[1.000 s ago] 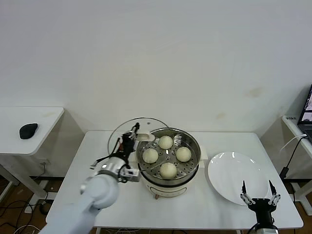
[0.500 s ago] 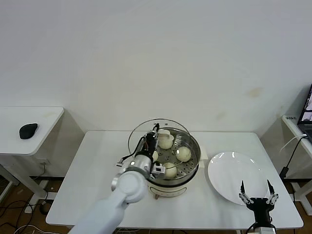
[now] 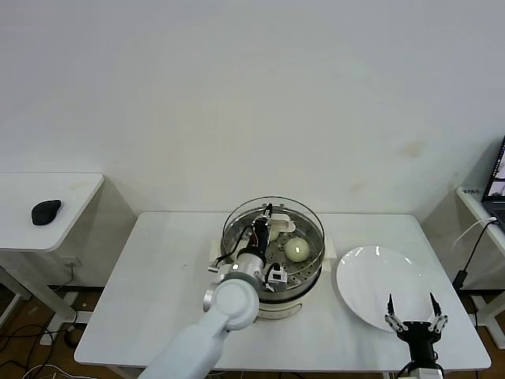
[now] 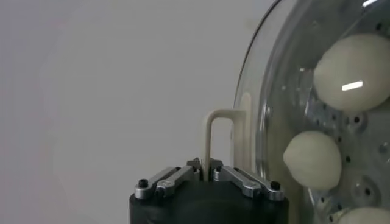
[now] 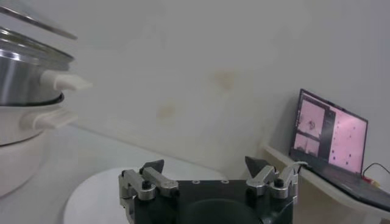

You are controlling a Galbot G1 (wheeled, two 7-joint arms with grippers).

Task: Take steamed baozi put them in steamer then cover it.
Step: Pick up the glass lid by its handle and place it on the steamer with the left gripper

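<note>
The steel steamer (image 3: 309,267) stands mid-table on its cream base. Cream-white baozi lie on its perforated tray; one shows plainly (image 3: 297,250), and through the glass in the left wrist view I see three (image 4: 312,159). My left gripper (image 3: 266,223) is shut on the cream handle (image 4: 212,139) of the clear glass cover (image 3: 237,225), holding it just over the steamer, nearly centred. My right gripper (image 3: 410,316) is open and empty at the table's front right, near the plate; it shows in its own view (image 5: 208,167).
A flat white plate (image 3: 371,280) lies right of the steamer. A side table with a black mouse (image 3: 46,211) stands at far left. A laptop (image 5: 332,137) sits on a desk at far right. A wall is close behind the table.
My left gripper has carried the cover rightward from beside the steamer's left edge to over the pot. The right arm has barely moved.
</note>
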